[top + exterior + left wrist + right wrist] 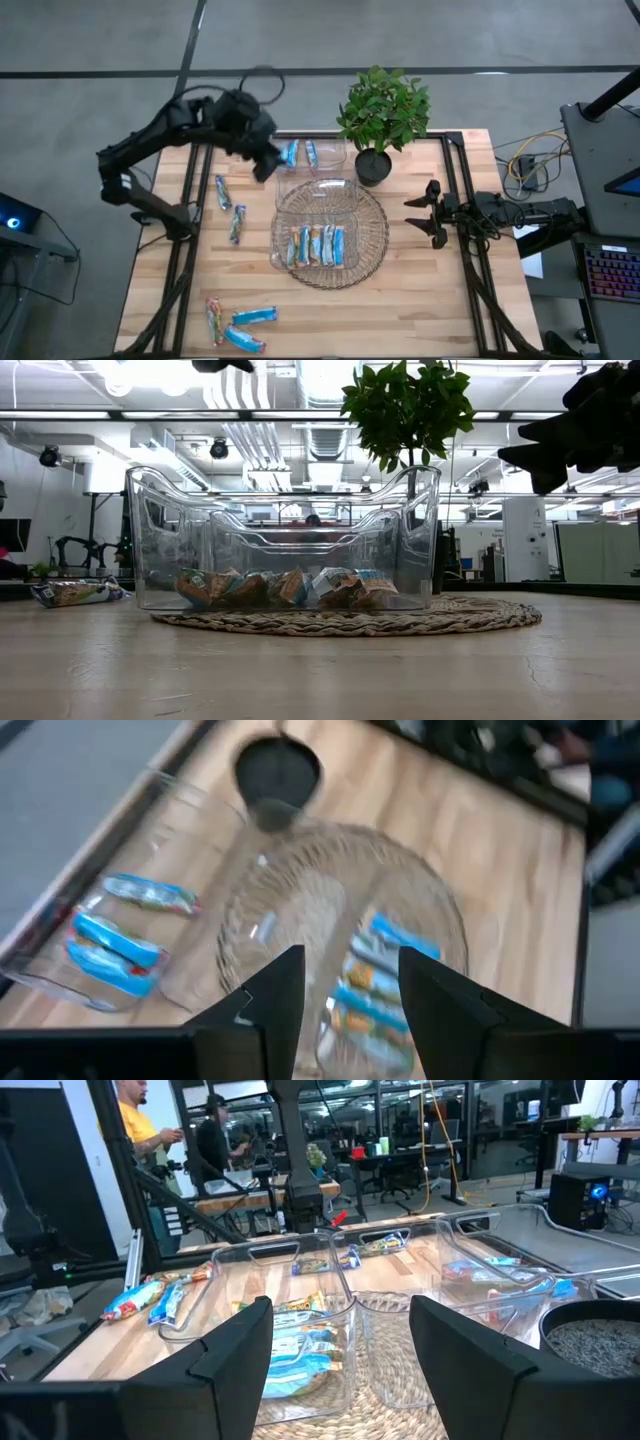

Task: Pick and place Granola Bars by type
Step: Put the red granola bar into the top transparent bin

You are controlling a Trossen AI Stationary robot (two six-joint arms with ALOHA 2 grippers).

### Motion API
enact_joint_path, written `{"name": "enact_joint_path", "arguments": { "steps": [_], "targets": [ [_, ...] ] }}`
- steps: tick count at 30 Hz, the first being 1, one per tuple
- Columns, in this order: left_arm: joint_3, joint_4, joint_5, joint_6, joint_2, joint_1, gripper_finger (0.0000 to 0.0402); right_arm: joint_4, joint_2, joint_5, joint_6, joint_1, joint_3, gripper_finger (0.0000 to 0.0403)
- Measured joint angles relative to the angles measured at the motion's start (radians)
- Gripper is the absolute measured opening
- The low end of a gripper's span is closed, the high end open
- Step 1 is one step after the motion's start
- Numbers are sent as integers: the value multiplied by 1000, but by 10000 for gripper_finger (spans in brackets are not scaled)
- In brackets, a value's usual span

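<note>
- In the middle of the high view a clear bin sits on a round woven mat, and four or so granola bars lie side by side in its lower half.
- Toward the upper middle, a second, smaller clear tub holds three blue bars; it stands just left of the potted plant.
- The left gripper hangs above the table at the upper left, beside that small tub. In the left wrist view its fingers are spread apart with nothing between them, over the big bin.
- Left of the mat, two more bars lie loose on the wood.
- At the lower left of the high view, three bars lie in a loose cluster near the table edge.
- At the right edge of the table the right gripper waits, fingers wide apart and empty, pointing toward the mat.
- In the right wrist view, people stand in the room behind the table.
</note>
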Motion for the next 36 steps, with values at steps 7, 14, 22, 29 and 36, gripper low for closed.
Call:
{"name": "enact_joint_path", "arguments": {
  "steps": [7,14,22,29,36],
  "targets": [
    [-155,-20,0,69,-86,-162,144,0,0,0,0,0,0,224],
    [-307,-19,8,101,-146,-332,144,0,0,0,0,0,0,224],
    [-411,-20,-23,124,-137,-571,144,0,0,0,0,0,0,224],
    [-425,-16,-62,141,-112,-710,149,0,0,0,0,0,0,224],
    [-425,5,-62,-8,-58,-807,202,0,0,0,0,0,0,224]
  ]
}}
